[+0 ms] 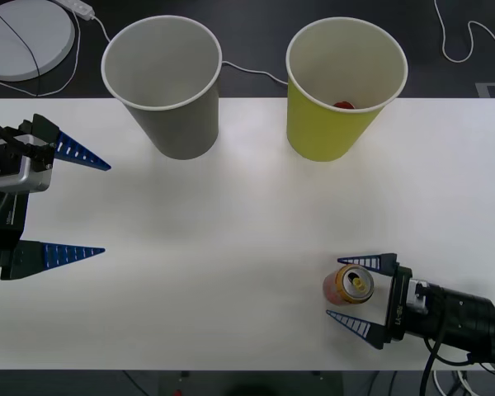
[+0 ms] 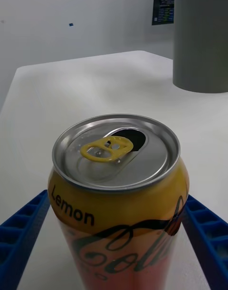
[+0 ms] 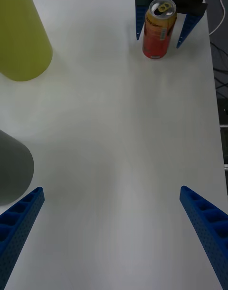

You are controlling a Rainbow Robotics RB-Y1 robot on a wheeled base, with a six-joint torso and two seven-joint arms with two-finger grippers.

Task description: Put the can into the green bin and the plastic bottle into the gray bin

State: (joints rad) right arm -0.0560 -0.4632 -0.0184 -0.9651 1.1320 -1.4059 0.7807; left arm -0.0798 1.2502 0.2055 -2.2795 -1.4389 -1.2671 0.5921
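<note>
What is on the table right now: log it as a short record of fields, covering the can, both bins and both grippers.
can: upright on the white table, near the front right, tab opened
right gripper: open, fingers on either side of the can, not yet closed on it
left gripper: open, holding nothing, at the table's left side
green bin: upright, back right, something red inside
gray bin: upright, back left, beside the green bin
plastic bottle: none visible on the table

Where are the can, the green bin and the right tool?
can [image 1: 347,285]: front view, on its silver top.
green bin [image 1: 326,132]: front view, on its outer wall.
right tool [image 1: 359,295]: front view, midway between its open fingertips, either side of the can.
</note>
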